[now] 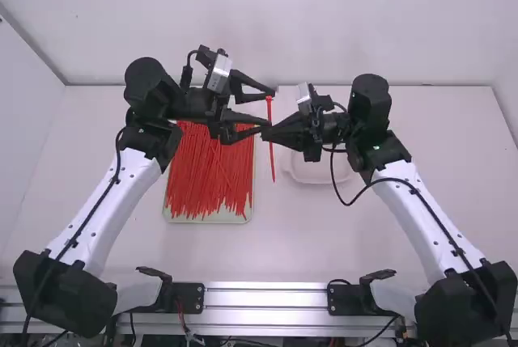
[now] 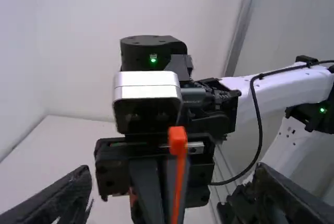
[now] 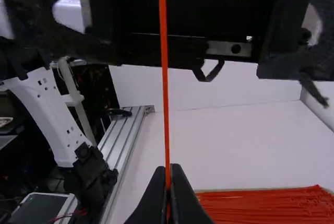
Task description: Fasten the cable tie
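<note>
My left claw (image 1: 268, 109) stands wide open, jaws either side of the top of the tie (image 1: 272, 161). My right claw (image 1: 269, 133) is pinched shut on it lower down, so it hangs upright in the air, head uppermost and not yet looped. My worry is that the thin strap swivels in that pinch and the left jaws close on nothing. Below, the white table (image 1: 453, 137) carries a tray (image 1: 206, 217) of spares (image 1: 206, 165) and a dish (image 1: 320, 172). Plain white walls enclose it.

Table (image 1: 307, 230) bears a tray (image 1: 207, 218) of ties (image 1: 209, 171), perhaps a bowl (image 1: 309, 174)
</note>
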`<state>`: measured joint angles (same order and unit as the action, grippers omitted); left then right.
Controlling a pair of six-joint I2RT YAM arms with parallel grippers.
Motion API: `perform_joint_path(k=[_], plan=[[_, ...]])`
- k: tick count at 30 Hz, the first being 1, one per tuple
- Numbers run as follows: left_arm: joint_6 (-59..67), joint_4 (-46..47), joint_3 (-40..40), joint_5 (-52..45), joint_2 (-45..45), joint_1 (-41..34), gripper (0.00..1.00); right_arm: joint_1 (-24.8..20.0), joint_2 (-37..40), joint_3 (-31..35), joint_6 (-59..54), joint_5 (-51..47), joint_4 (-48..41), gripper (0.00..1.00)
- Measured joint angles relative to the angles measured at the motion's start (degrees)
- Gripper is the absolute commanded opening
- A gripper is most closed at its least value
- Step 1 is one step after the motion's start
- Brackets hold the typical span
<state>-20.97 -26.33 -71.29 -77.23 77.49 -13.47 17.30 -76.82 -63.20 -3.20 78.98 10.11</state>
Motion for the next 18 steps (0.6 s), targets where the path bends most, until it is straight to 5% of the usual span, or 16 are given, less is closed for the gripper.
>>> perform_joint_path(k=[5,18], plan=[[0.5,0.2,0.0,1.6,0.0,0.1,0.44,-0.5,0.0,0.0,0.0,0.0,-0.1,0.00],[0.5,0.2,0.0,3.0,0.0,0.1,0.22,-0.5,0.0,0.0,0.1,-0.1,0.0,0.00]])
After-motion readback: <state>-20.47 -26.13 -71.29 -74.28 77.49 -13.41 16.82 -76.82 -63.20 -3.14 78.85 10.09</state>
